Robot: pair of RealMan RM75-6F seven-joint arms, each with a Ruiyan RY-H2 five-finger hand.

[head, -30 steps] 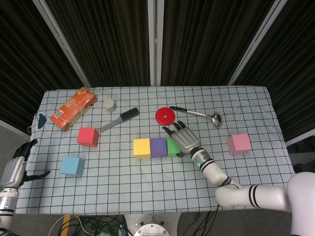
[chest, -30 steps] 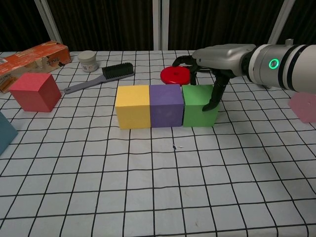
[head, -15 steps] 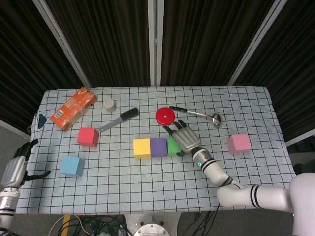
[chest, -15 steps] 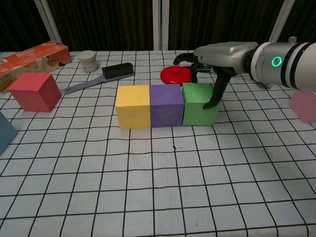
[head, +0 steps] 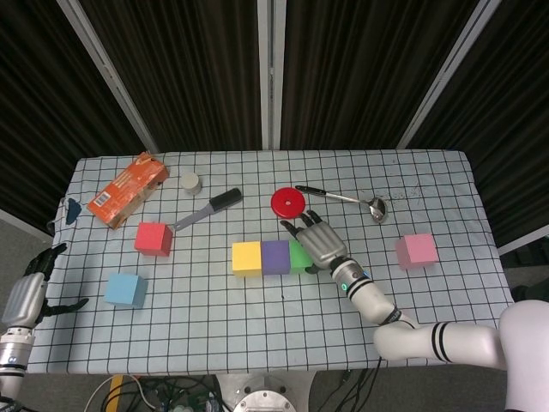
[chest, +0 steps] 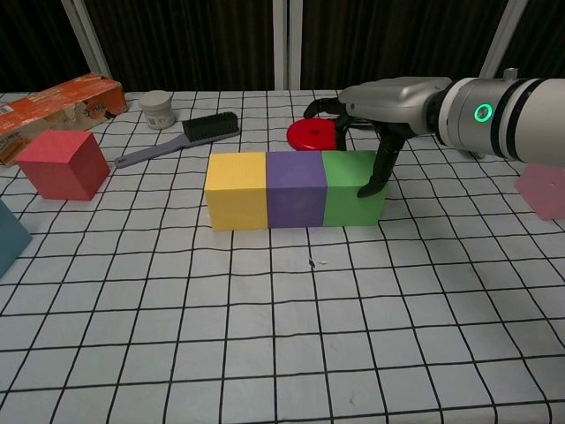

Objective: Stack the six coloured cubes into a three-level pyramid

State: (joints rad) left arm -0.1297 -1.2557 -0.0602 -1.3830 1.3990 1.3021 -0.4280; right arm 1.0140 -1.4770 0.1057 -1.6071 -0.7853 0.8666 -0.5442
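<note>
Head view showed me the checked bench with my right hand draped over the green cube, fingers curled down its right and far faces; whether they truly gripped it or only pressed against it I could not tell. That cube sat flush against the purple cube, which touched the yellow cube, so the three made one unbroken row near the middle of the bench. I judged the bottom level to be just closing up, the step in hand being the squaring of that row.

The other cubes lay well apart: red cube and blue cube to the left, pink cube to the right. My left hand hung off the near left edge, fingers loosely spread and holding nothing.

Next, as I read it, I needed to lift the right hand straight off without nudging the row, then fetch the pink cube for the second level, seating it over a seam.
</note>
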